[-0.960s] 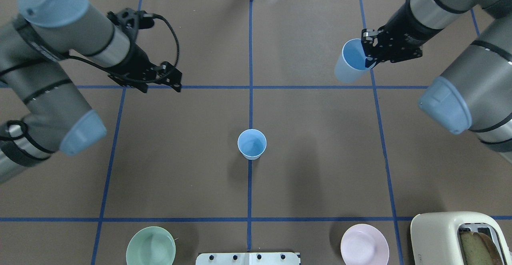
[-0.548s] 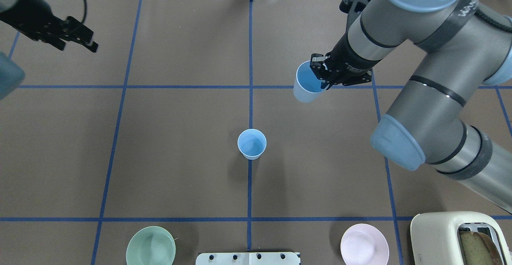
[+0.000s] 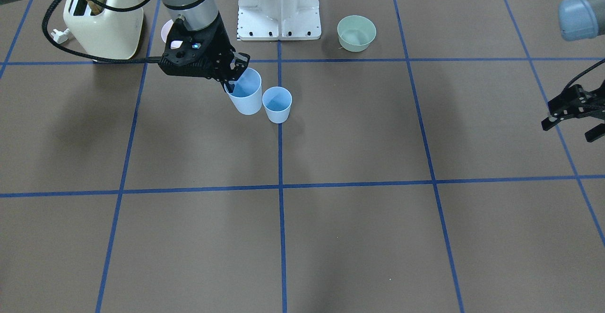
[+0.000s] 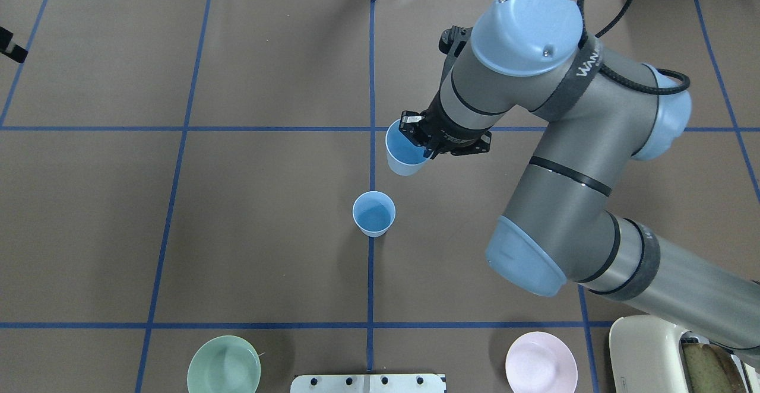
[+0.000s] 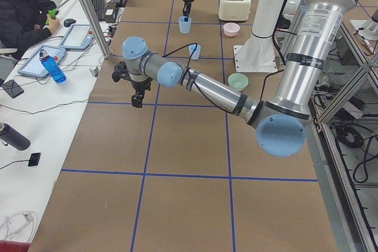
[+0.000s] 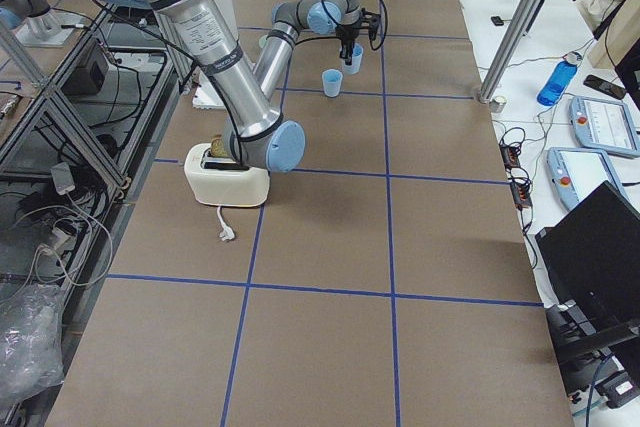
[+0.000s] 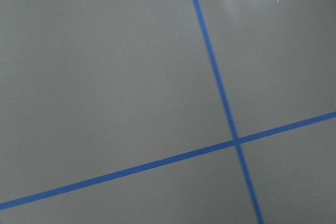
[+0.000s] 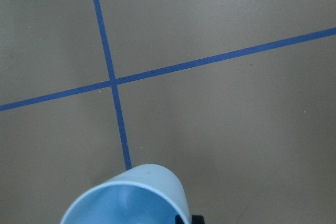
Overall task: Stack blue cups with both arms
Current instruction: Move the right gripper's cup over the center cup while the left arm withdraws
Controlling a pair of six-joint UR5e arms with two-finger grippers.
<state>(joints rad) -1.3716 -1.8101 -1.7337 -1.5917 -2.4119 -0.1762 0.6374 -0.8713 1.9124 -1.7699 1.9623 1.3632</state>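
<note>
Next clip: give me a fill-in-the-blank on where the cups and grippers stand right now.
1. The right gripper holds one blue cup by its ____.
2. The other blue cup stands upright on a ____ tape line.
3. The left gripper is open and holds ____.
4. The two cups are not yet ____.
Missing words: rim; blue; nothing; stacked.

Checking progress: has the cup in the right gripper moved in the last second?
Yes. In the overhead view the held cup has shifted left, from the right tape line to beside the centre tape line, closer to the standing cup.
</note>
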